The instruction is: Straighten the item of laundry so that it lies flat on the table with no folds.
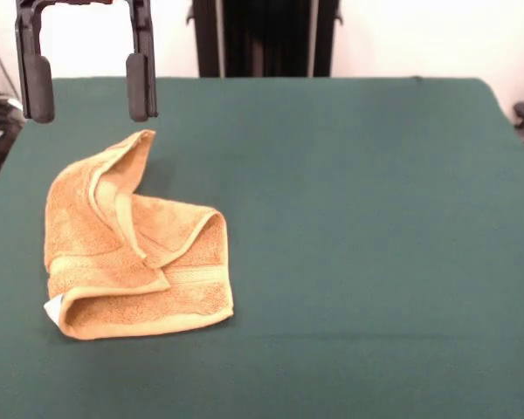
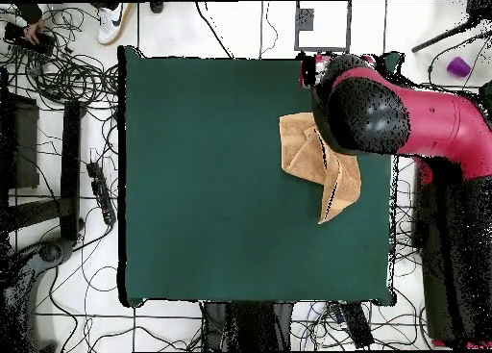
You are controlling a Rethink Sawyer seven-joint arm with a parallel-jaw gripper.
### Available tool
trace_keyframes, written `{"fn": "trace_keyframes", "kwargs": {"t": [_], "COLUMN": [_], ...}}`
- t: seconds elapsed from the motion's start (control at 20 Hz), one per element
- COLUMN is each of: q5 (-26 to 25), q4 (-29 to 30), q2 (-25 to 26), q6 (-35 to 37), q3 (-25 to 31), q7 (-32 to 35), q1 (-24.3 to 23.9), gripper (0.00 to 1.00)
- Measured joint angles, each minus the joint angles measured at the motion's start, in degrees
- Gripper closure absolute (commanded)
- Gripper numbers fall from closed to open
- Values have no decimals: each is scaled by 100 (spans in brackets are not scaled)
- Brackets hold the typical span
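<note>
The golden-orange towel point(image 1: 135, 253) lies crumpled and folded over itself on the left part of the dark green table point(image 1: 349, 227) in the front view. One corner sticks up toward the far side, and a small white tag point(image 1: 52, 307) shows at its near left corner. My gripper point(image 1: 89, 87) hangs open and empty above the table, high over the towel's near part and apart from it. In the overhead view the towel point(image 2: 306, 152) lies near the table's point(image 2: 211, 176) right edge, partly hidden under my red arm point(image 2: 404, 118); the gripper itself is hidden there.
The black pedestal point(image 1: 266, 39) stands at the table's far side. Cables and floor gear point(image 2: 58, 99) lie left of the table in the overhead view. A person's shoe point(image 2: 112, 20) shows at the top left edge.
</note>
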Motion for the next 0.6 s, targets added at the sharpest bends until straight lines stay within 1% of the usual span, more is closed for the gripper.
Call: {"fn": "trace_keyframes", "kwargs": {"t": [0.15,0.2,0.3,0.45,0.6], "q5": [202,430,595,731,737], "q4": [-27,-47,-44,23,179], "q2": [-3,-26,-56,-140,-223], "q6": [131,318,454,481,354], "q3": [-39,-114,-197,-321,-452], "q7": [0,0,0,0,0], "q1": [-1,0,-2,-25,-43], "gripper": [0,0,0,0,0]}}
